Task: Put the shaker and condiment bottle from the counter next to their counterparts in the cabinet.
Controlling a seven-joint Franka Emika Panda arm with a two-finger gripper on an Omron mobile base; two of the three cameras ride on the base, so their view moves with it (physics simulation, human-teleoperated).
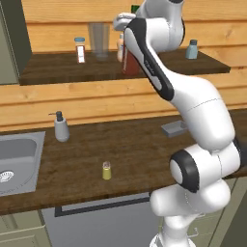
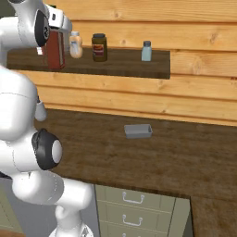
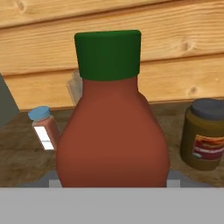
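The tall red condiment bottle with its green cap stands upright in my gripper, which is shut on its body from the side. It is near the middle of the cabinet shelf, base at shelf level; contact with the shelf cannot be told. The red bottle is partly hidden behind my arm. A cream bottle stands just to its right, and the pale blue shaker sits further right. The tiny yellow-green shaker stands on the dark wood counter, near its front edge.
On the shelf are a dark brown jar, a blue-capped spice jar and a glass. The counter carries a grey pump dispenser, a steel sink at the left and a small grey tray.
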